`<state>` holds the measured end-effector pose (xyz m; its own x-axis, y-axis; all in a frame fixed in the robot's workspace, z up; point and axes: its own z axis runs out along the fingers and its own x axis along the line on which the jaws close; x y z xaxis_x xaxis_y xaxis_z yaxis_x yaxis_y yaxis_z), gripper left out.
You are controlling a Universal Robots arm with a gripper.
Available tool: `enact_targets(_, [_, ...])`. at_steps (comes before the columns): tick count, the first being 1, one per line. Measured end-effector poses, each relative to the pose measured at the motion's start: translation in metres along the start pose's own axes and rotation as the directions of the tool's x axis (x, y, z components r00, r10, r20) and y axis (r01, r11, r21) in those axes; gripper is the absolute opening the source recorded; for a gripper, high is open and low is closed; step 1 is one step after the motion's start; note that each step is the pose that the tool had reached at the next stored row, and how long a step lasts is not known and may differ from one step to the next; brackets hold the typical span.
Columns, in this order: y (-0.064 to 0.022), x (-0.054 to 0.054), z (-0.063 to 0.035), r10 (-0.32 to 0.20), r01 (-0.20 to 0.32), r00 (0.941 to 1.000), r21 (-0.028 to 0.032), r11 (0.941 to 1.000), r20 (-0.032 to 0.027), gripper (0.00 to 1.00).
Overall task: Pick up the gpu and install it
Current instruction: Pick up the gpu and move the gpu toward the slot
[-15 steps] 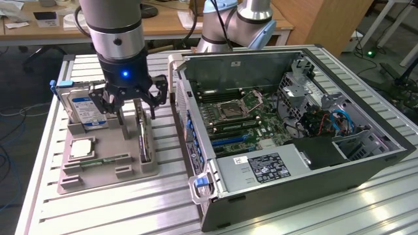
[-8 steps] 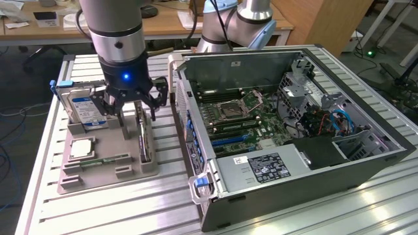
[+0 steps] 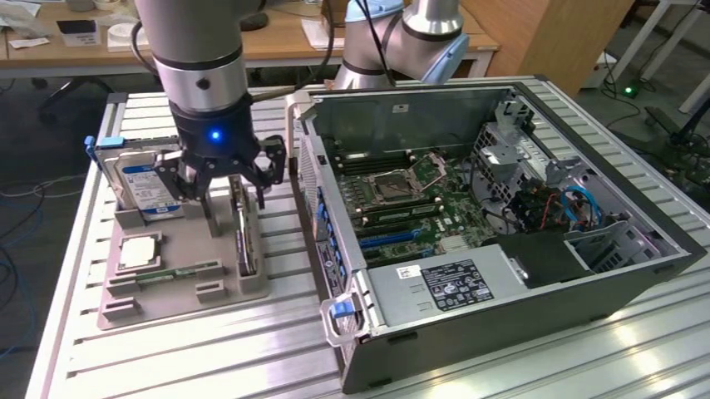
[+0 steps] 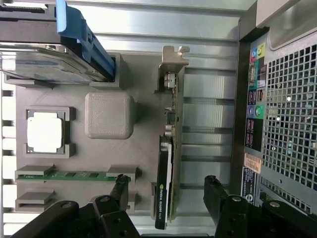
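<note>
Exterior view: gripper (image 3: 235, 193) is hanging wide open over the gpu (image 3: 244, 237), which is standing on edge in a gray plastic holder (image 3: 166, 301), between the hard drive (image 3: 150, 187) and the open metal computer case (image 3: 500, 208). Wrist view: black fingers (image 4: 119, 191) are straddling the thin dark gpu (image 4: 163, 198), with gaps on both sides. A square chip (image 4: 44, 135) and a green memory stick (image 4: 74, 174) are sitting nearby.

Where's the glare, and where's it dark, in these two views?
Exterior view: overhead light glares off the table slats at the exterior view's right, and the computer case outer wall sits in shadow. Wrist view: the square chip is nearly washed out white, and the gpu fan end reads dark.
</note>
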<state>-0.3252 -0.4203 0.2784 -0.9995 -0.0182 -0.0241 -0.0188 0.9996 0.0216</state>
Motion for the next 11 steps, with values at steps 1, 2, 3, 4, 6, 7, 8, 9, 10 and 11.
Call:
enact_targets(1, [0.0, 0.0, 0.001, 0.0, 0.0, 1.0, 0.0001, 1.0, 0.0001, 0.72])
enact_targets(2, [0.0, 0.0, 0.0019, 0.0, 0.0, 1.0, 0.0003, 1.0, 0.0, 0.72])
enact_targets(3, [-0.0001, 0.0, 0.0028, 0.0, 0.0, 1.0, 0.0004, 1.0, 0.0, 0.72])
enact_targets(4, [-0.0001, 0.0, 0.0036, 0.0, 0.0, 1.0, 0.0006, 1.0, 0.0, 0.72])
enact_targets(6, [-0.0001, 0.0, 0.0053, 0.0, 0.0, 1.0, 0.0011, 1.0, 0.0, 0.72])
enact_targets(7, [-0.0002, 0.0, 0.0061, 0.0, 0.0, 1.0, 0.0013, 1.0, 0.0, 0.72])
enact_targets(8, [-0.0002, 0.0001, 0.007, 0.0, 0.0, 1.0, 0.0016, 1.0, 0.0, 0.72])
enact_targets(9, [-0.0002, 0.0001, 0.0078, 0.0, 0.0, 1.0, 0.0018, 1.0, 0.0, 0.72])
enact_targets(10, [-0.0002, 0.0001, 0.0087, 0.0, 0.0, 1.0, 0.0021, 1.0, 0.0, 0.72])
enact_targets(11, [-0.0002, 0.0001, 0.0095, 0.0, 0.0, 1.0, 0.0024, 1.0, 0.0, 0.72])
